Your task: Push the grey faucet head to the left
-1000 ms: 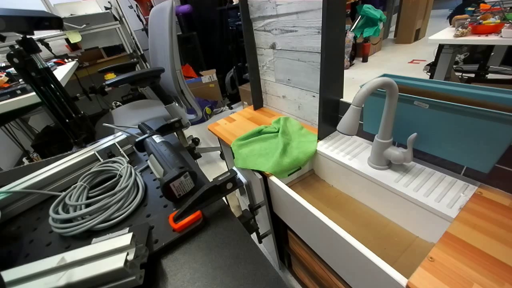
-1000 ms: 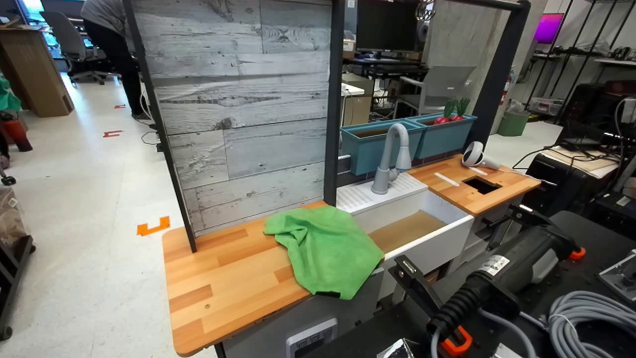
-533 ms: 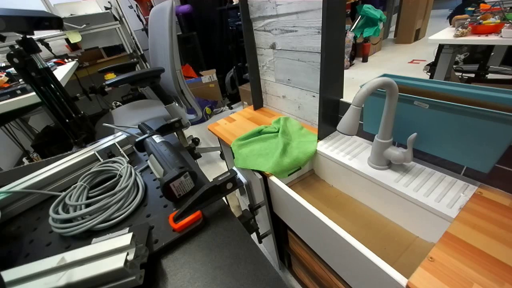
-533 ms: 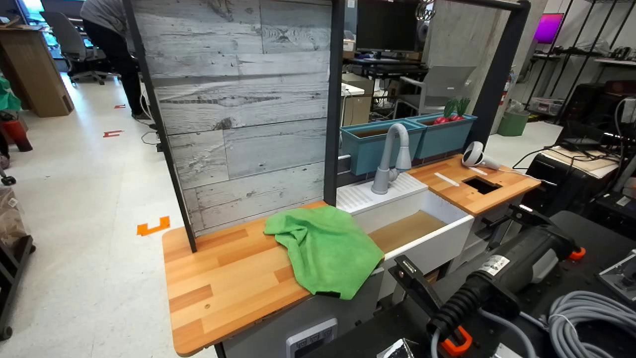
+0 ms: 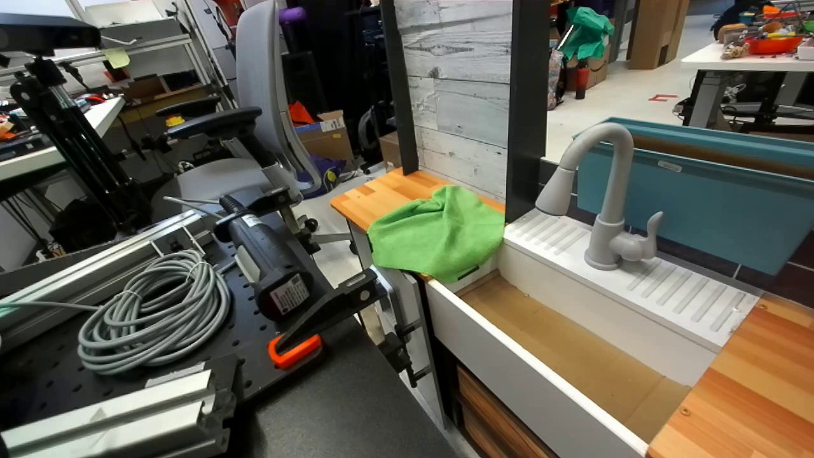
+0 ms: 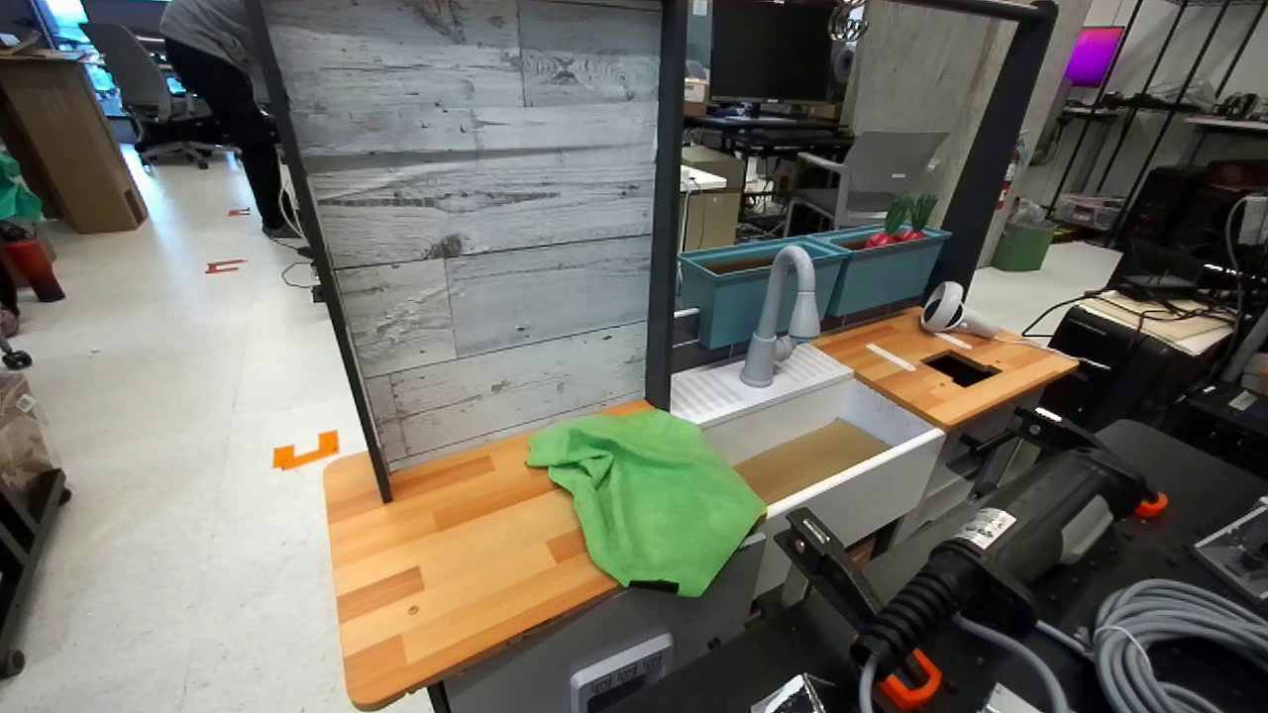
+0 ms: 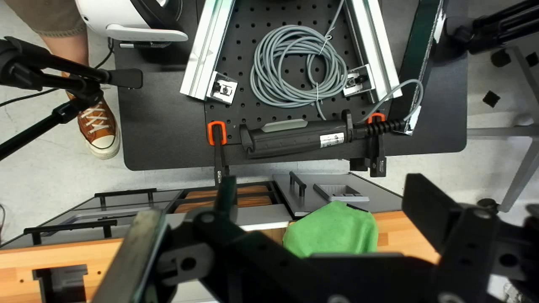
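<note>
Push on grey faucet head point(image 6: 768, 319) looks unstarted; whole leftward swing to go.
It stands upright at 1 o'clock from green cloth point(image 6: 654, 500) in an exterior view; pincer point(image 7: 322, 189) spread wide, released, holding nothing, visible in wrist view only, so likely no contact.

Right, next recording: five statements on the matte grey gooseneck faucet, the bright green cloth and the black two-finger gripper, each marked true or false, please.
1. The matte grey gooseneck faucet stands on the white ribbed ledge. True.
2. The bright green cloth lies on the orange-brown wooden counter. True.
3. The cloth covers the faucet. False: the faucet stands uncovered, apart from the cloth.
4. The black two-finger gripper is open in the wrist view. True.
5. The gripper grasps the faucet. False: both exterior views show the faucet with no gripper on it.
</note>
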`<action>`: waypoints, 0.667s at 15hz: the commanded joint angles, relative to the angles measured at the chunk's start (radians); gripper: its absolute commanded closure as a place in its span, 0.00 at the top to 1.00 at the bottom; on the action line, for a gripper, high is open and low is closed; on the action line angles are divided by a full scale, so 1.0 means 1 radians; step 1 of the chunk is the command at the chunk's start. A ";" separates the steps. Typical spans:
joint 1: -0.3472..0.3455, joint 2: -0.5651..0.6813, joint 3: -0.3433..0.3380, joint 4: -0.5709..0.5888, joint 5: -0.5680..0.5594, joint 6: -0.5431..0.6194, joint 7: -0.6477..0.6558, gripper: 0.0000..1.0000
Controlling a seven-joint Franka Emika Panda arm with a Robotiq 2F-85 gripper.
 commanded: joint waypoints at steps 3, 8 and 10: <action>-0.004 0.001 0.004 0.001 0.002 -0.001 -0.002 1.00; 0.005 0.020 0.013 0.023 0.079 0.066 0.053 1.00; 0.004 0.071 0.026 0.064 0.135 0.138 0.110 1.00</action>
